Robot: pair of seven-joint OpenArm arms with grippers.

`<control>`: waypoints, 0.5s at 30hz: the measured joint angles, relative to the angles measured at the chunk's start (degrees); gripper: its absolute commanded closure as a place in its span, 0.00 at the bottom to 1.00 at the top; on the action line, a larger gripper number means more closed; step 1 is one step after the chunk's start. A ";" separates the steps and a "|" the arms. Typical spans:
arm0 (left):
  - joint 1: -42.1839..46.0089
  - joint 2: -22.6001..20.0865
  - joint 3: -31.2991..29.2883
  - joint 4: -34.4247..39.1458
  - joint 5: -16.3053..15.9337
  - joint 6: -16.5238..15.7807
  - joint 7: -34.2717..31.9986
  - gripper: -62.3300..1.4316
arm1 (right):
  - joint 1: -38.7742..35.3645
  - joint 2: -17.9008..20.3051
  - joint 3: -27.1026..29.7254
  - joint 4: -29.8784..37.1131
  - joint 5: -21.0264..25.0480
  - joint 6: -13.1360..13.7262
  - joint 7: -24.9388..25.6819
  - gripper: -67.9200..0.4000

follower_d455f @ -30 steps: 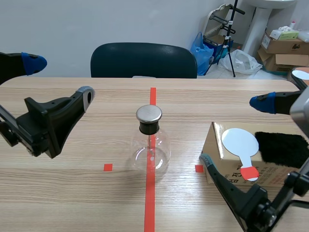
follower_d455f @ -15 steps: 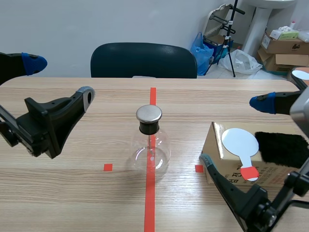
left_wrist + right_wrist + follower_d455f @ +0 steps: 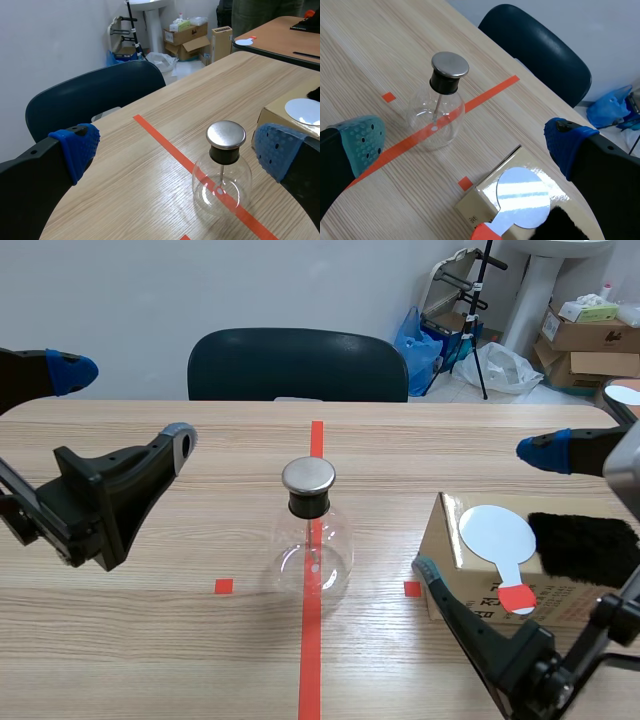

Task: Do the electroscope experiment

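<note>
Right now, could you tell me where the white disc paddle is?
In the scene view, the white disc paddle lies on the cardboard box right of the glass flask, beside the black fur.

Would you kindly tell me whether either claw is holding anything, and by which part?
Nothing is held: the left claw and the right claw are both open, with neither touching the glass flask.

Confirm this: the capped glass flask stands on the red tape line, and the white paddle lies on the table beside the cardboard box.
One thing is wrong. The white paddle lies on top of the cardboard box, not on the table beside it; the right wrist view shows this. The capped glass flask does stand on the red tape line.
</note>
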 measured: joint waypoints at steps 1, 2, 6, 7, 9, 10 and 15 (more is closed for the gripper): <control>0.00 0.00 0.00 0.00 0.00 0.00 0.02 0.00 | 0.00 0.00 0.00 0.00 0.02 -0.07 0.63 0.00; 0.00 0.00 0.00 0.00 0.00 0.00 0.13 0.00 | 0.00 0.00 0.00 0.00 0.22 -0.26 1.25 0.00; 0.00 0.00 0.00 0.00 -0.02 0.00 0.24 0.00 | 0.00 0.00 0.00 0.00 0.94 -0.79 2.86 0.00; 0.00 0.00 0.00 0.00 -0.02 0.00 0.24 0.00 | 0.00 0.00 0.00 0.00 1.01 -0.85 2.80 0.00; 0.00 0.00 0.00 0.00 -0.02 0.00 0.24 0.00 | 0.00 0.00 0.00 0.00 1.01 -0.85 2.80 0.00; 0.00 0.00 0.00 0.00 -0.02 -0.02 0.22 0.00 | 0.00 0.00 0.00 0.00 1.01 -0.85 2.80 0.00; 0.00 0.00 0.00 0.00 -0.02 0.00 0.22 0.00 | 0.00 0.00 0.00 0.00 1.01 -0.85 2.78 0.00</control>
